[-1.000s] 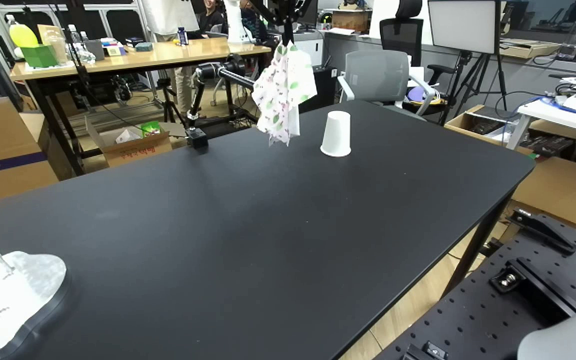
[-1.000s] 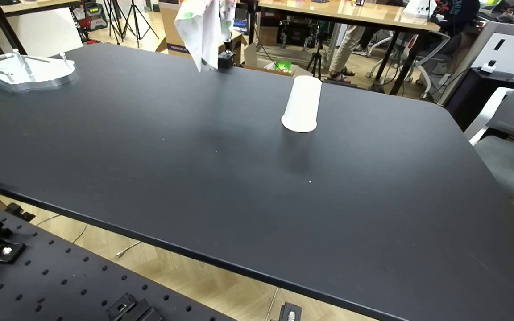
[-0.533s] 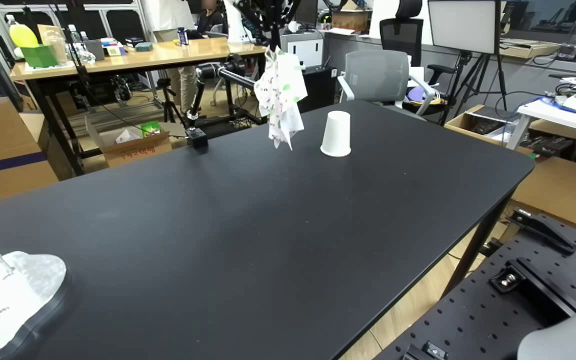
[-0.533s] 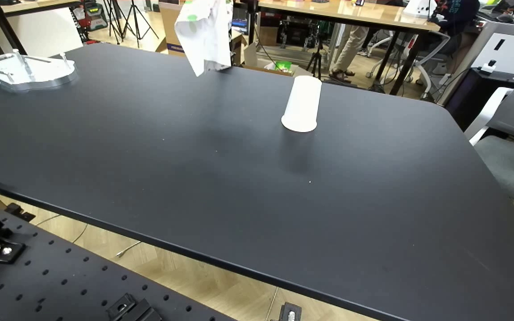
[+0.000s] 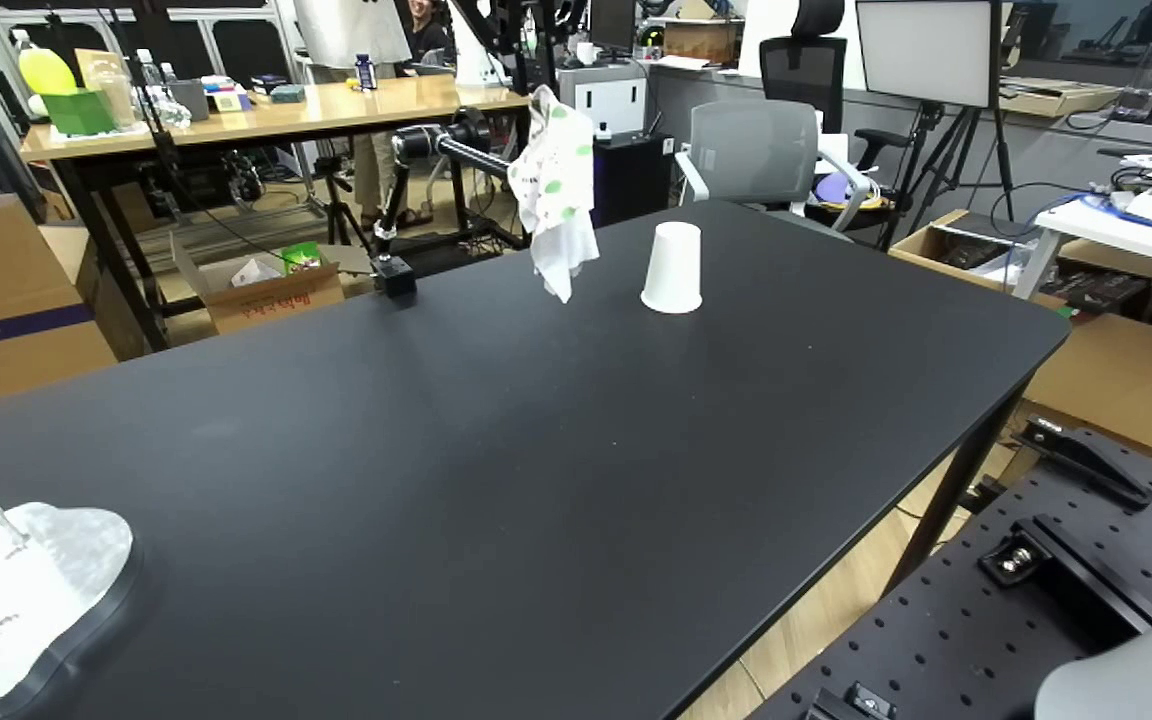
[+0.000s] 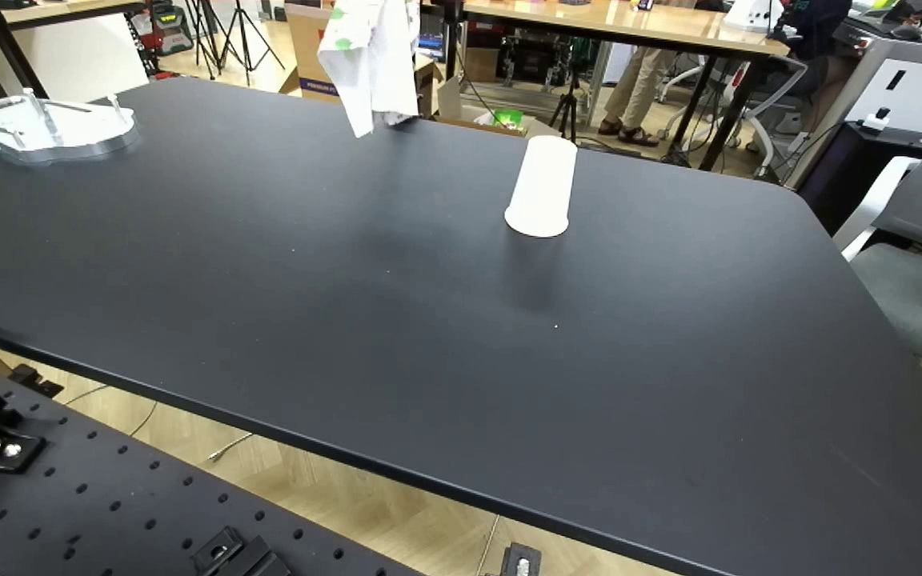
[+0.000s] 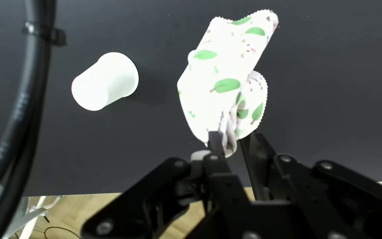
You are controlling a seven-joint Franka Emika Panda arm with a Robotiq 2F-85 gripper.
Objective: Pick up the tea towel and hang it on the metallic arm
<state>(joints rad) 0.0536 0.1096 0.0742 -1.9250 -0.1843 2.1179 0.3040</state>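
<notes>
The tea towel [image 5: 554,180] is white with green leaves. It hangs at the free end of the metallic arm [image 5: 471,155], a black jointed rod clamped at the table's far edge. The towel hides the rod's tip, so I cannot tell how it lies over it. It also hangs in an exterior view [image 6: 373,64], covering most of the arm. In the wrist view the towel [image 7: 217,76] is bunched at my fingertips. My gripper [image 7: 235,137] has its fingers apart, with a towel fold against the left finger and a gap beside the right one. It is above the towel [image 5: 534,80].
A white cup [image 5: 673,270] stands upside down on the black table [image 5: 496,480], right of the towel; it also shows in the wrist view [image 7: 106,81]. A white board with pegs [image 5: 66,560] lies on the table. A pegboard platform [image 5: 956,600] adjoins the near edge.
My gripper has moved left in an exterior view, carrying the towel to the rod's end. Its fingers, shut on the towel earlier, have come apart. The towel hangs slightly lower.
</notes>
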